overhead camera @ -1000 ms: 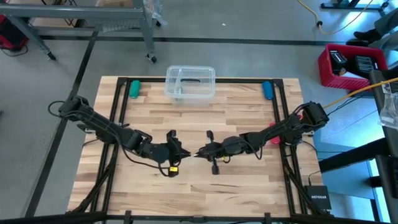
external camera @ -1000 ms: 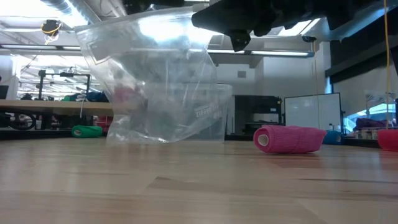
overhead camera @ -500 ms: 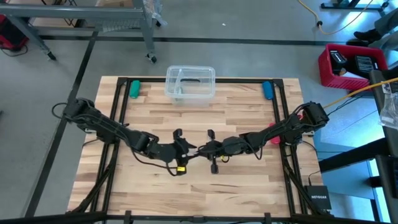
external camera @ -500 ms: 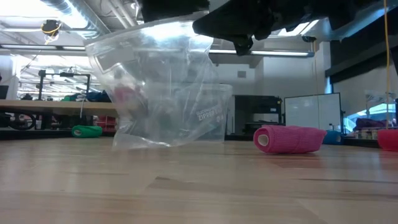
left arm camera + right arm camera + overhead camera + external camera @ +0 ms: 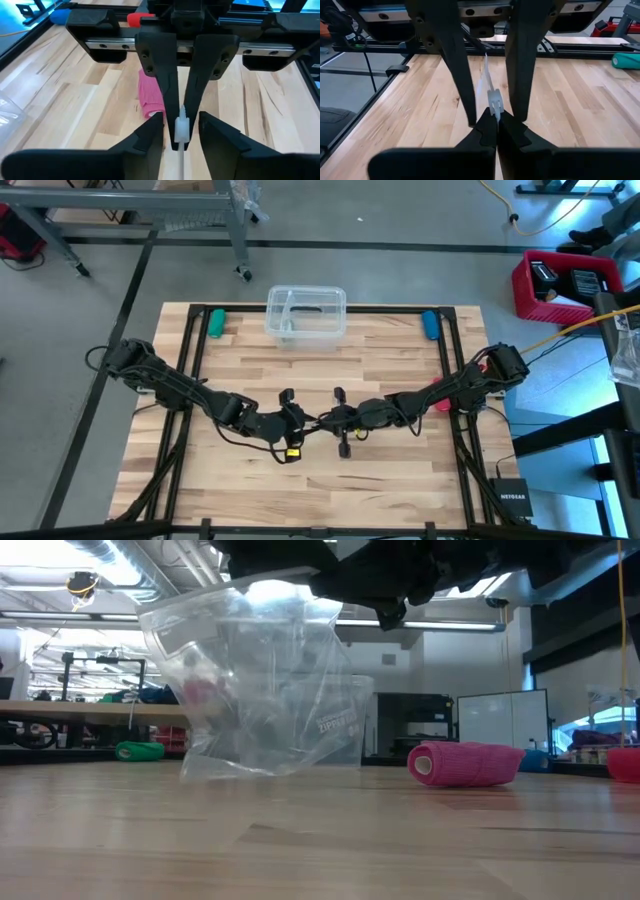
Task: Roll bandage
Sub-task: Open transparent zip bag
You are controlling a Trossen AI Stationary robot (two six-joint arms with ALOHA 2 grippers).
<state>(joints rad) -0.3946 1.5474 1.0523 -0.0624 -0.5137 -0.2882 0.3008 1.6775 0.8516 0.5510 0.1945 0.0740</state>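
The wooden bench (image 5: 320, 480) carries everything. The two dark arms come in from 9 and 3 o'clock and meet near its middle.

Between the hands hangs a clear plastic bag (image 5: 260, 690). It is upright, and in the low view its bottom edge touches the bench.

The right hand (image 5: 496, 122) comes from 3 o'clock. Its fingers are pressed together, pinching the white strip at the top edge of the plastic bag.

The left hand (image 5: 181, 116) faces it from 9 o'clock. Its fingers are spread, one on each side of that same strip. There is a gap on both sides, so it grips nothing.

A clear plastic box (image 5: 306, 313) sits at the bench's 12 o'clock edge.

The bandage (image 5: 465, 763) is a rolled pink cylinder lying on its side on the bench. It is toward 3 o'clock from the hands, apart from both of them and from the plastic bag. The left wrist view shows it beyond the meeting fingers.

A green roll (image 5: 215, 322) lies near the 11 o'clock corner and a blue roll (image 5: 430, 324) near the 1 o'clock corner.
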